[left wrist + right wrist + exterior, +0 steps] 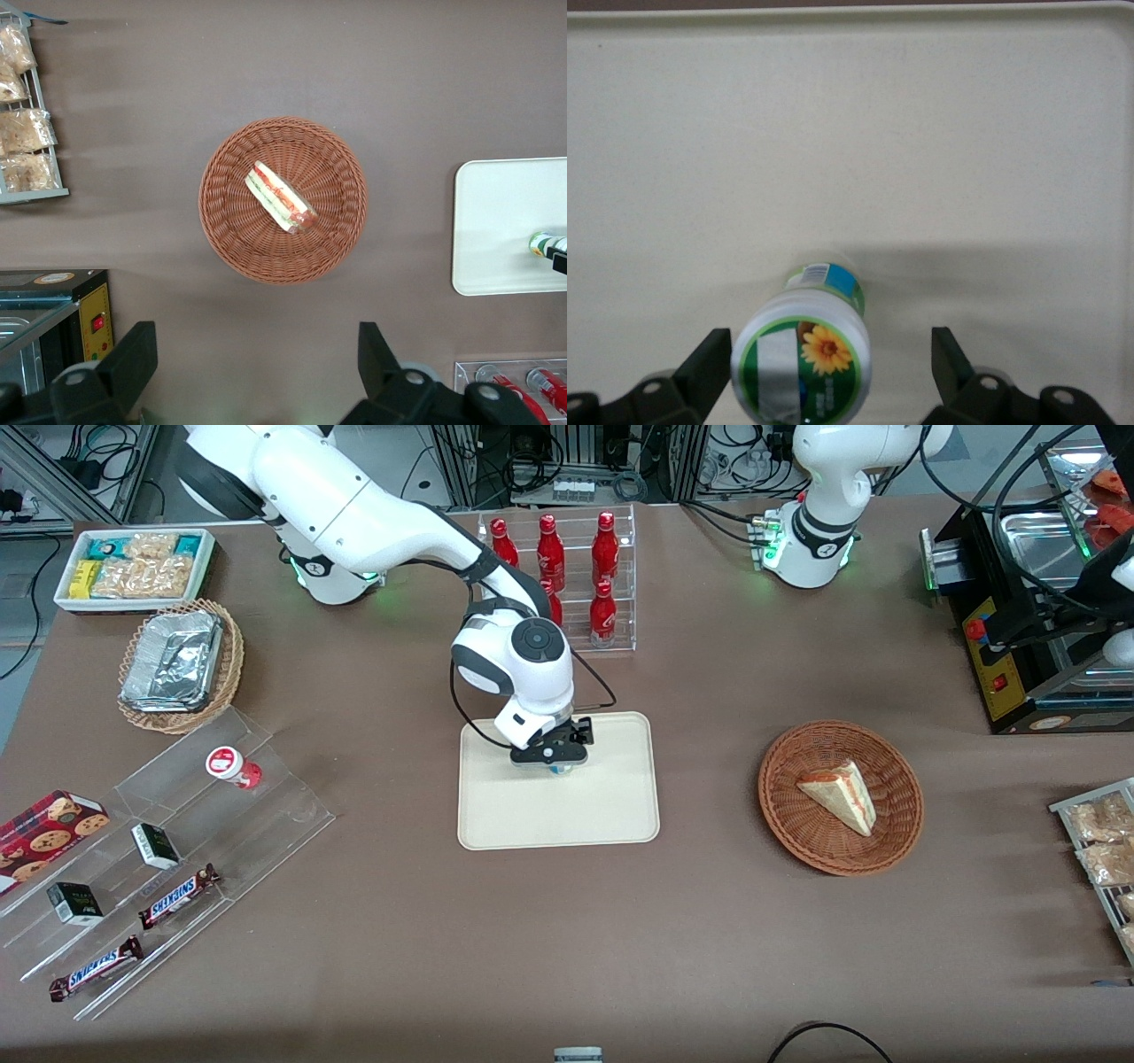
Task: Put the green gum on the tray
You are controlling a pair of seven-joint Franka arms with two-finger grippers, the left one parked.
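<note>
Green gum set upright on the tray, my end effector spread open over it.

I see the end effector (556, 760) hanging just above the tray (611, 815), its fingers (709, 363) spread wide and gripping nothing. The green gum (804, 357) stands on the tray surface directly beneath it, between the two fingers, close against one and well apart from its partner, lid facing up toward the wrist camera. From the parked arm's wrist view, the bottle (542, 243) shows on the tray (496, 221), with the wicker basket (221, 230) holding a sandwich (281, 197) off to the side on the tabletop (443, 939).
</note>
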